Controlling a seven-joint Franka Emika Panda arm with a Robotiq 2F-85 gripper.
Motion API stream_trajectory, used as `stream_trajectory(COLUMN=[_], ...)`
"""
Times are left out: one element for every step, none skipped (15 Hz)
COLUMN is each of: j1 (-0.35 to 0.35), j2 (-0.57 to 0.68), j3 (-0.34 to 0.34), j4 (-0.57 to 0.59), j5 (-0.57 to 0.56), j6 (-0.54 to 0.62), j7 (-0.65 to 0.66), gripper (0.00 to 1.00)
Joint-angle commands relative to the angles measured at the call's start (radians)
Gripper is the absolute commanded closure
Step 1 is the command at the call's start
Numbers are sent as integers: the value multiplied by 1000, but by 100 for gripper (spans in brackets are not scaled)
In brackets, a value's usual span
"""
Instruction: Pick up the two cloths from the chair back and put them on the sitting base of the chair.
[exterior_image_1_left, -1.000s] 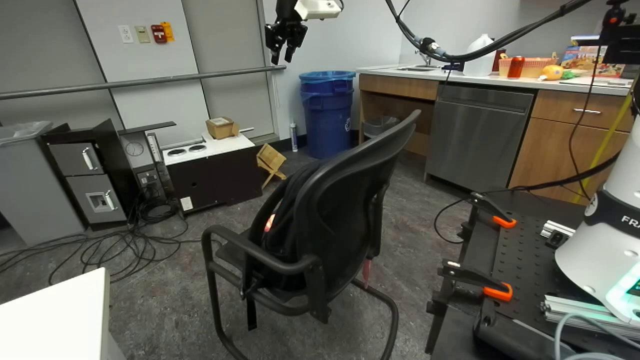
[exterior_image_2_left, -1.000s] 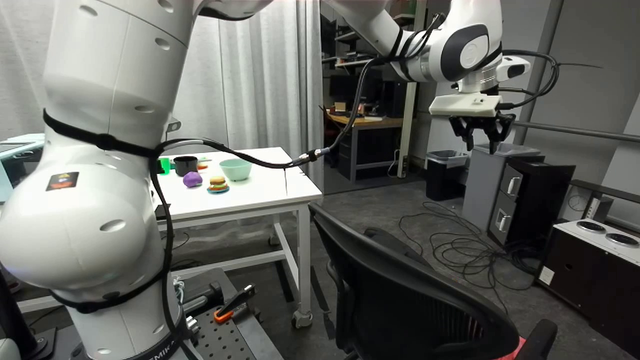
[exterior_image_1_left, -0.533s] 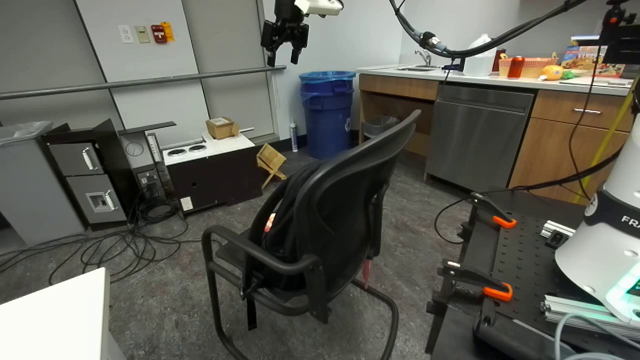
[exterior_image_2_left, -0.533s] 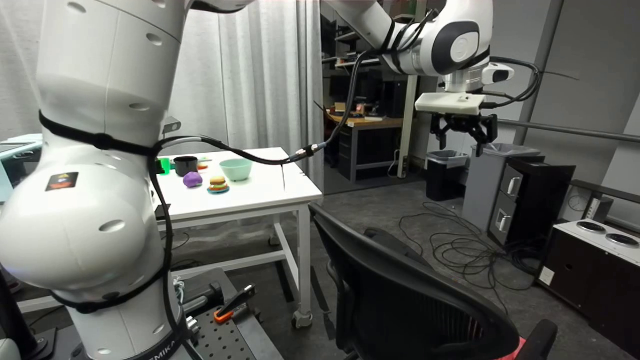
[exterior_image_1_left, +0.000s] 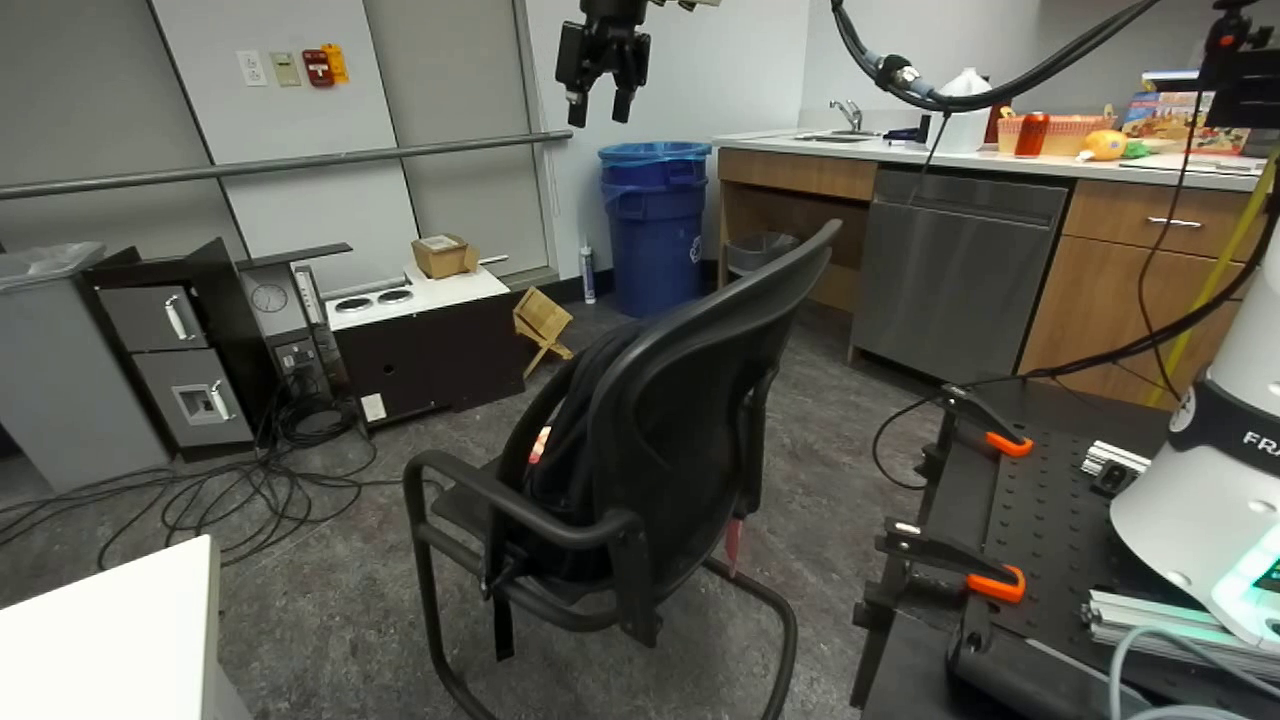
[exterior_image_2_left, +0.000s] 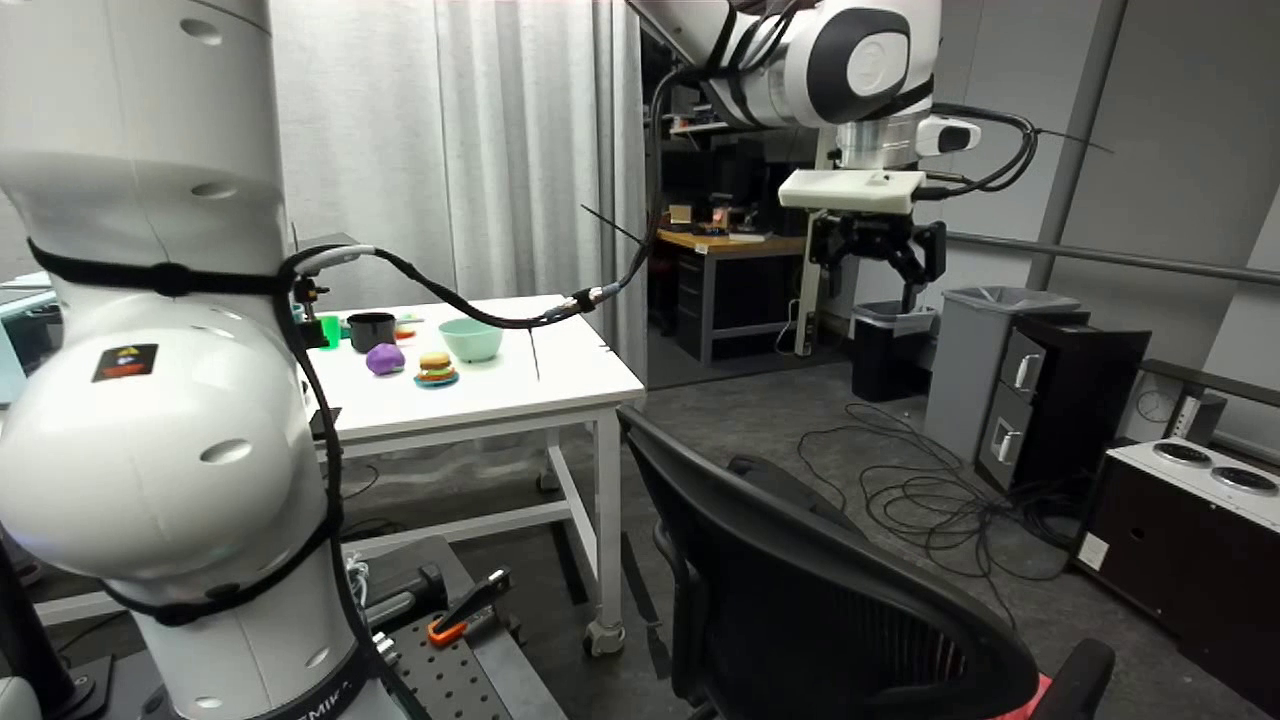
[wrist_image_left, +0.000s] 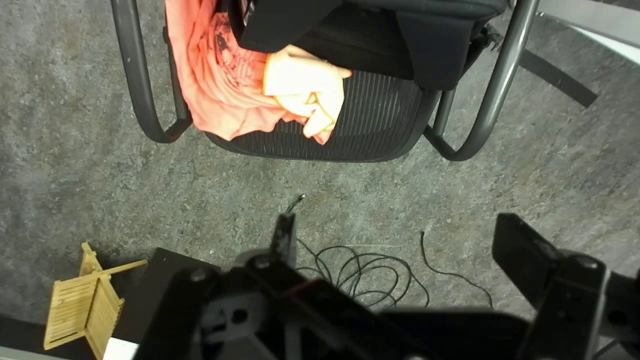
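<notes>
The black chair (exterior_image_1_left: 700, 420) stands mid-floor; its back also shows in an exterior view (exterior_image_2_left: 800, 590). In the wrist view a coral cloth (wrist_image_left: 215, 95) lies crumpled over the left part of the mesh seat (wrist_image_left: 385, 115). A pale cloth with orange edging (wrist_image_left: 305, 82) lies against it, on the seat's middle. The chair back hides most of both cloths in both exterior views; only small reddish bits show. My gripper (exterior_image_1_left: 600, 100) is open and empty, high above the floor, apart from the cloths. It also shows open in an exterior view (exterior_image_2_left: 870, 280) and the wrist view (wrist_image_left: 395, 225).
A black bag-like item (exterior_image_1_left: 565, 450) hangs inside the chair back, partly over the seat. Metal armrests (wrist_image_left: 505, 85) flank the seat. Loose cables (wrist_image_left: 375, 275) lie on the floor. A white table (exterior_image_2_left: 520, 400) with toys, a low white-topped unit (exterior_image_1_left: 430, 300) and bins stand around.
The gripper's fingers have spread wider. The arm has moved, carrying the gripper left in an exterior view and lately a little right in an exterior view. Chair and visible cloth bits have not moved.
</notes>
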Motion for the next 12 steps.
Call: stream_trajectory(j1=[12, 16, 21, 24, 28, 28, 30, 30, 30, 30, 29, 29], j2=[-160, -188, -217, -246, -275, -191, -208, -211, -206, -200, -198, -196], j3=[-3, -5, -6, -8, -9, -14, -14, -14, -15, -15, -15, -15], j4=[-172, -203, -231, -263, -294, -202, -220, -221, -218, -218, -218, -217], j5=[-4, -8, -11, -14, -13, -7, -8, -8, -8, -7, -7, -7], j6=[23, 29, 33, 43, 55, 13, 16, 16, 16, 16, 16, 16], j7=[-42, -46, -45, -49, -53, -28, -27, -27, -27, -27, -27, -27], gripper=[0, 0, 0, 0, 0, 0, 0, 0, 0, 0, 0, 0])
